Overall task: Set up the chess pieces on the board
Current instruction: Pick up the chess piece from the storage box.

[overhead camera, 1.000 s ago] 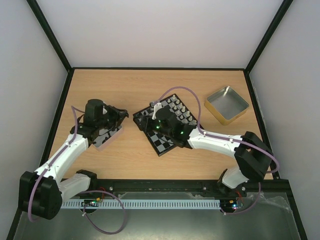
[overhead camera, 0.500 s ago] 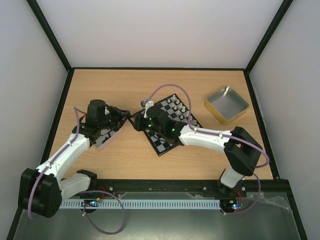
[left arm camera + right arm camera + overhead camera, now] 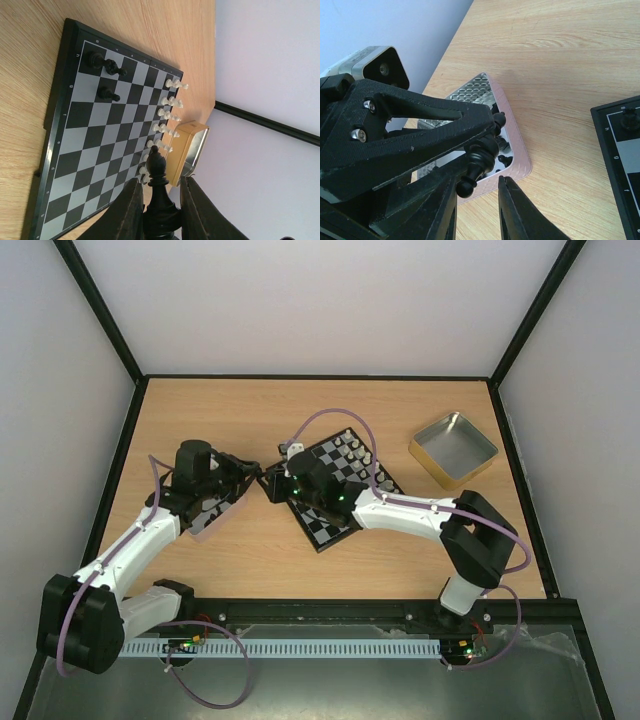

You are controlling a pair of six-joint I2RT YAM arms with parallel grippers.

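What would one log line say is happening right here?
phase: likely handover | left gripper: shut on black piece | right gripper: open, jaws flanking its top | board: partly set

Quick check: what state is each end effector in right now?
Left end effector: closed on a black chess piece.
Right end effector: open, straddling that piece's tip without gripping it.

**A:** Tight squeeze off the board's (image 3: 325,530) left corner! The left tool (image 3: 159,186) and right tool (image 3: 477,192) are nose to nose with one black piece (image 3: 159,167) between them, just beside the pink tin (image 3: 519,150).

**B:** No way through there. Elsewhere?

**A:** The white row (image 3: 167,112) walls one board edge and three black pieces (image 3: 106,75) crowd a corner. The right arm (image 3: 420,515) stretches over the middle squares.

**B:** And the tabletop (image 3: 200,415)?

**A:** There's open wood beyond both arms, and the gold tin (image 3: 452,448) sits far right.
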